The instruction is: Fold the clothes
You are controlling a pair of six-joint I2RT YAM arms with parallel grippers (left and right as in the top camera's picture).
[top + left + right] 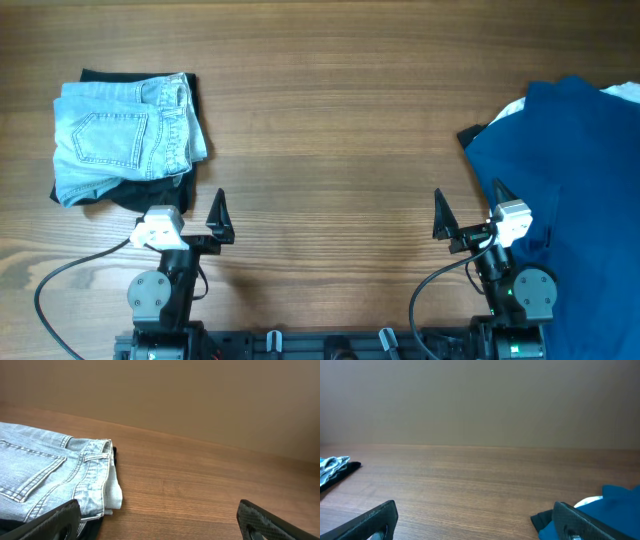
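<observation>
Folded light-blue denim jeans lie at the far left of the table on a black garment; they also show in the left wrist view. A navy garment lies spread at the right edge over a white one and a black one. My left gripper is open and empty, just in front of the jeans pile. My right gripper is open and empty, beside the navy garment's left edge.
The wooden table runs between the two piles. The arm bases and cables sit along the front edge. A plain wall stands behind the table's far edge.
</observation>
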